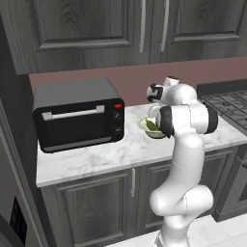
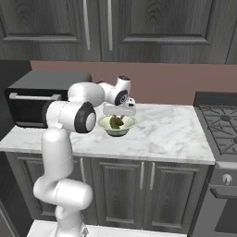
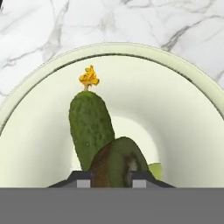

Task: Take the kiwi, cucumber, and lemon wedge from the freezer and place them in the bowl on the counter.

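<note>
The pale greenish-white bowl (image 3: 131, 50) stands on the white marble counter (image 1: 96, 154), between the black oven and the stove. The dark green cucumber (image 3: 89, 127) lies inside it, its yellow flower end pointing away from me. My gripper (image 3: 110, 180) hangs low over the bowl (image 2: 118, 126), shut on the brown kiwi (image 3: 118, 162), which fills the gap between the fingertips. A pale yellow-green sliver (image 3: 154, 169) peeks out beside the kiwi; I cannot tell whether it is the lemon wedge. The tall grey panel at the left edge looks like the freezer (image 1: 7, 183).
A black countertop oven (image 1: 77, 116) sits left of the bowl, close to the arm's elbow. A gas stove (image 2: 222, 125) borders the counter on the right. Dark wood-grain wall cabinets (image 2: 139, 28) hang above. Bare marble (image 2: 171, 129) lies right of the bowl.
</note>
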You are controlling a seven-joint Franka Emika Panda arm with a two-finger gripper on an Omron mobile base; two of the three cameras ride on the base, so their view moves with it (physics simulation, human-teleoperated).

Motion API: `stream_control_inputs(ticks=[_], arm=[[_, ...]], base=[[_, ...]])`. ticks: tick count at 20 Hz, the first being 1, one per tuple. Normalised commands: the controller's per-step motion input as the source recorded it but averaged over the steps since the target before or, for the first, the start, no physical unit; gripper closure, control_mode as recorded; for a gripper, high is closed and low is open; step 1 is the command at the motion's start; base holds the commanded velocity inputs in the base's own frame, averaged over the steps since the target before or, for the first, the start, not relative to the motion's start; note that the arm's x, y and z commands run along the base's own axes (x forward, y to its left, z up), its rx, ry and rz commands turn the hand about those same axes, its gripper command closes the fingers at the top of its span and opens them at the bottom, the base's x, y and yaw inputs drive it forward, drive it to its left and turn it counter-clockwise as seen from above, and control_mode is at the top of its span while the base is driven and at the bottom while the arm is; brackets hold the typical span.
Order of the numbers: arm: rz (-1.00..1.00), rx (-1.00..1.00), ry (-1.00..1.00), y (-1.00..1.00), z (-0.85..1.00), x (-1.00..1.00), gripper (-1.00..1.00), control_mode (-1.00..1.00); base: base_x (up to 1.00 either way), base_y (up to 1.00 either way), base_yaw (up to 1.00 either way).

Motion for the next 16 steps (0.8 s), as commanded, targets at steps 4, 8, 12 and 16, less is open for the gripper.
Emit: stream_control_inputs(ticks=[4, 8, 12, 16], arm=[[0.00, -0.02, 0.00, 0.00, 0.00, -0.18, -1.00, -1.00], [0.00, -0.03, -0.02, 0.00, 0.04, -0.42, -1.00, -1.00], [0.00, -0.01, -0.10, 0.00, 0.44, -0.78, -1.00, -1.00], [0.00, 0.00, -0.12, 0.01, 0.93, -0.80, -1.00, -1.00]], base=[[0.00, 0.00, 0.00], [0.00, 0.00, 0.00], [0.00, 0.00, 0.00], [0.00, 0.00, 0.00]])
